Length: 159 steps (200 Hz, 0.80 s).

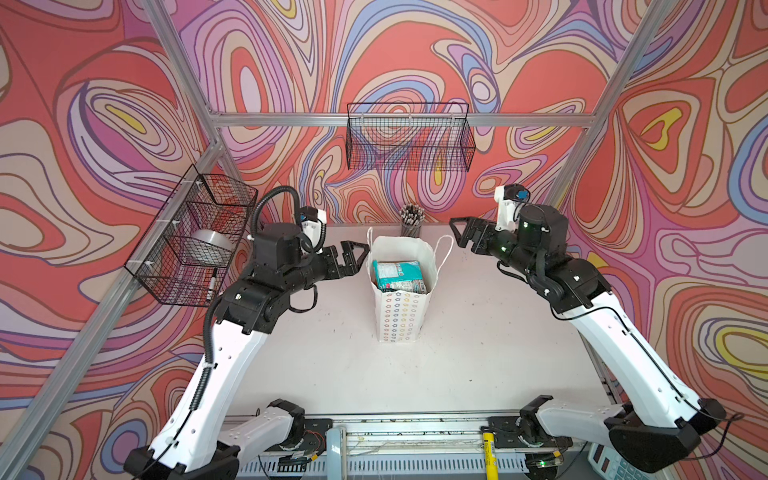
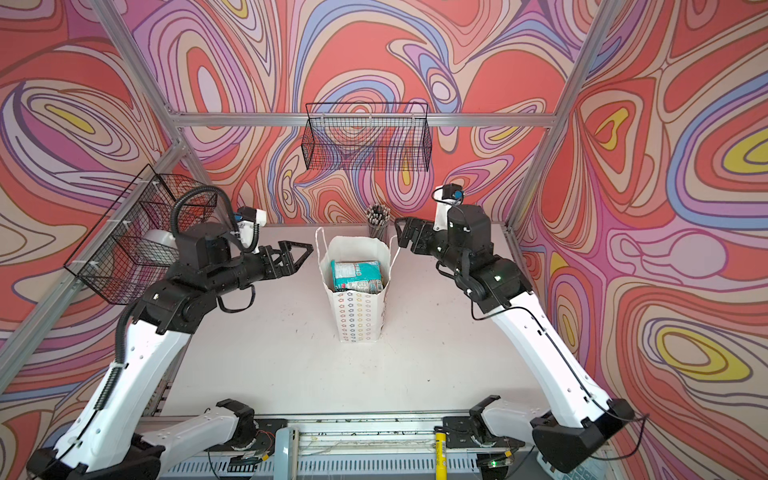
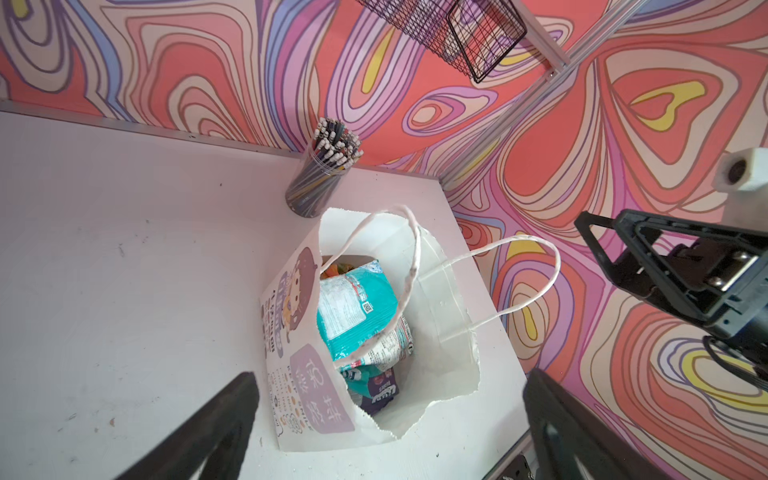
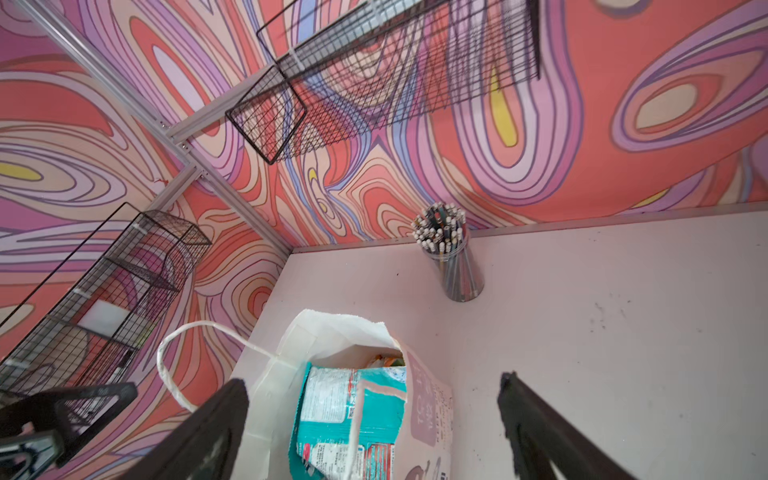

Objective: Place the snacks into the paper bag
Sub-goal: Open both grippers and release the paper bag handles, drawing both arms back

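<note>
Wire baskets: two, one [image 1: 195, 237] at left, one [image 1: 409, 137] upper centre.
Left gripper [image 1: 358, 257]: one, left of centre, jaws spread wide, empty, near the bag's rim.
Paper bag [image 1: 399, 316]: one, upright, centre frame.
Snacks [image 1: 397, 272]: inside the bag; one teal pouch shows on top, others beneath uncountable.
Pencil cup [image 1: 411, 222]: one, just above the bag.
Right gripper [image 1: 461, 235]: one, right of centre, jaws spread wide, empty.

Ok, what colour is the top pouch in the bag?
Teal pouch, white label panel; left wrist view shows it best.
</note>
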{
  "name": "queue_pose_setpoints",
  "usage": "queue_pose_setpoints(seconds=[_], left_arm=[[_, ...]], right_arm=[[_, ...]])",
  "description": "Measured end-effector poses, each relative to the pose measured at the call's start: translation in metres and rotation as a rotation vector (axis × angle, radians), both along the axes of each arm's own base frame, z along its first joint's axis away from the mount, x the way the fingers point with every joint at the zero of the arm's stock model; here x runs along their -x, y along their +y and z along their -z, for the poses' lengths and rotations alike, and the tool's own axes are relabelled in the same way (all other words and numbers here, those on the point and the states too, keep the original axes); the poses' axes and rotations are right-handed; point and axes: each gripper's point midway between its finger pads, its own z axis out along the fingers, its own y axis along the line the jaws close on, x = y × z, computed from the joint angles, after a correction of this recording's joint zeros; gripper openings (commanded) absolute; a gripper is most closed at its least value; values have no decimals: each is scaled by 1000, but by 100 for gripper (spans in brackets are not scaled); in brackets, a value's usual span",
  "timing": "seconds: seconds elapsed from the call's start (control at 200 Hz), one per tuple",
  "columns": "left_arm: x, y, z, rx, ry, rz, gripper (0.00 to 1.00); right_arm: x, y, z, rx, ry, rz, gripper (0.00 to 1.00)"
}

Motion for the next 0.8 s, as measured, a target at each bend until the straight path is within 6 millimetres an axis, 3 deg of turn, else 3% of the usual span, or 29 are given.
queue_pose_setpoints(seconds=[0.135, 0.24, 0.596, 0.796], left_arm=[[14, 25, 5, -11, -55, -107, 100], [19, 46, 29, -45, -51, -205, 100], [0, 104, 174, -338, 176, -518, 100], [-8, 145, 230, -483, 189, -754, 100]], right_arm=[[11, -25, -1, 22, -38, 95, 98], [14, -38, 18, 43, -32, 151, 98], [-8, -67, 149, 256, 151, 335, 98], [-26, -98, 203, 311, 186, 402, 98]])
